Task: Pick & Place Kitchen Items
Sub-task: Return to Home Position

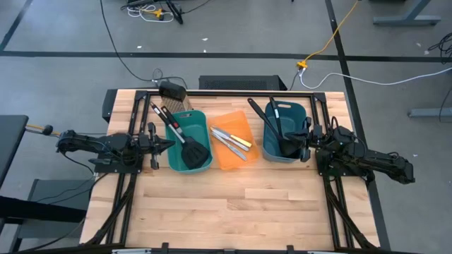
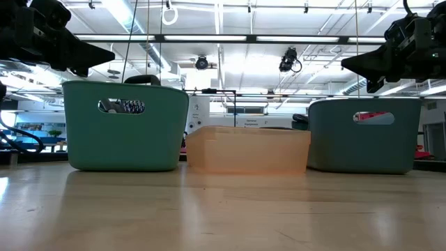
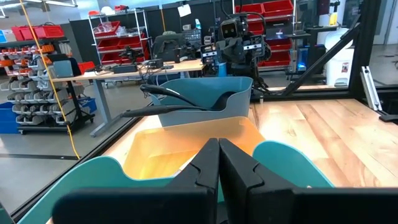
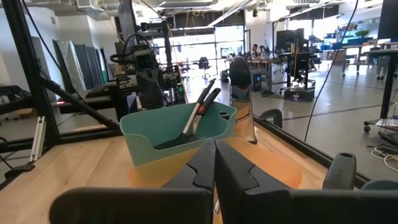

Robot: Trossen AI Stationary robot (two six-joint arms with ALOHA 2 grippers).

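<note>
**Both grippers closed and empty beside the sorted bins**

My left gripper (image 1: 169,144) sits at centre left of the high view, just beside the left teal bin (image 1: 201,116). My right gripper (image 1: 296,143) sits at centre right, at the edge of the right teal bin (image 1: 300,109). On each, the wrist view shows the two dark fingers pressed together with nothing between them.

No utensil but a box grater stands on the bare wooden table (image 1: 233,212).
- **Black slotted spatulas (image 1: 194,153):** they lean in the left bin, handles pointing to the upper left.
- **Black ladles (image 1: 272,123):** they stand slanted in the right bin.
- **Silver table knives (image 1: 229,148) and yellow-handled knife (image 1: 242,142):** they lie flat in the shallow orange bin (image 1: 236,121), in the middle.

I judge all of them to be light and stiff. The knives look like smooth metal, thin and probably slippery, and are best pinched across the handle. The matte black tools offer long slim handles that rise past the bin rims, a surer hold at mid-length. The bins are smooth moulded plastic with rounded corners
</note>
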